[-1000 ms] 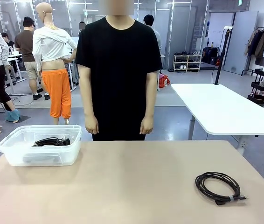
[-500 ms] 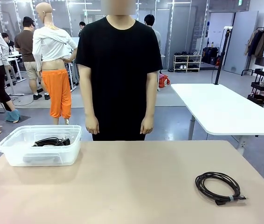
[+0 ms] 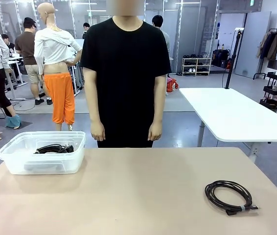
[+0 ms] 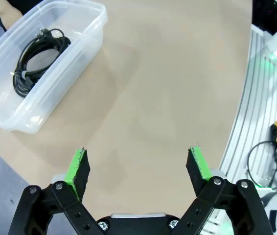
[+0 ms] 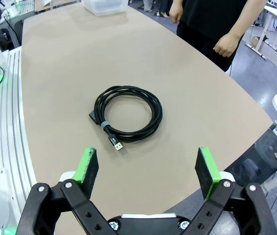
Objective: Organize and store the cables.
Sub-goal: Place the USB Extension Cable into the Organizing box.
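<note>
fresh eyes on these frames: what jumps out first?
A coiled black cable with a pale tie band lies alone on the tan table, toward the robot's right. At the far left corner stands a clear plastic bin with black cable already coiled inside. A person in black stands at the far edge, hands down, and the right gripper hangs open short of the loose coil.

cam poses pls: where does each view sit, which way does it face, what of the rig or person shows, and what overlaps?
Front: fixed on the robot's side, looking across the table at the standing person.
Left wrist: above the table, looking down past the open left gripper at the clear bin holding coiled cable.
Right wrist: looking down past the open right gripper at the loose coiled cable; a person's hand beyond.
Shared: front also shows bin and loose cable.
</note>
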Tool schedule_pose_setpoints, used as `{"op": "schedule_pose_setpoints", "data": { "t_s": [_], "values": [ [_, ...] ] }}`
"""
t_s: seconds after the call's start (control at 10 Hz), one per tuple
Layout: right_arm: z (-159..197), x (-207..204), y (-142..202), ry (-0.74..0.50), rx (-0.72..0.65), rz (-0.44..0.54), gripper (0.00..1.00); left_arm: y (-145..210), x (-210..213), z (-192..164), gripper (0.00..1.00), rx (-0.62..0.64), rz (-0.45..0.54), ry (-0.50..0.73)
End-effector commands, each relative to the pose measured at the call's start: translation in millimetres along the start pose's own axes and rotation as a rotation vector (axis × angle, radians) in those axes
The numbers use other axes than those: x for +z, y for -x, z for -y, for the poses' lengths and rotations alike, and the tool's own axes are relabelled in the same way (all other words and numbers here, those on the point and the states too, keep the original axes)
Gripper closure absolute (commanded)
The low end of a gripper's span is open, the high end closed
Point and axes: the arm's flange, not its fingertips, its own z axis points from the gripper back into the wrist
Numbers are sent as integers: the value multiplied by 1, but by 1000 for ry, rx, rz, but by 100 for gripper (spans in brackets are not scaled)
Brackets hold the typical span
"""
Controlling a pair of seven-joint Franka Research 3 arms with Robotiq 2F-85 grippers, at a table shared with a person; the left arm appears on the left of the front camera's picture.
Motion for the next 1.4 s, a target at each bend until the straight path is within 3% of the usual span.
{"op": "schedule_pose_setpoints", "data": {
  "t_s": [0.0, 0.5, 0.6, 1.0, 1.1, 1.3],
  "values": [
    [0, 0, -5, 17, -24, -3, 0, -1, 4, 5, 0, -1, -2, -8],
    [0, 0, 0, 0, 0, 0, 0, -1, 4, 5, 0, -1, -2, -8],
    [-14, -19, -23, -14, 16, -113, 0, -1, 4, 5, 0, -1, -2, -8],
    [-23, -108, -100, -238, 134, -371, 0, -1, 4, 5, 0, -1, -2, -8],
    [-29, -160, -117, -325, 161, -528, 0, -1, 4, 5, 0, -1, -2, -8],
    [-31, -166, -118, -338, 163, -544, 0, -1, 4, 5, 0, -1, -2, -8]
  ]
}}
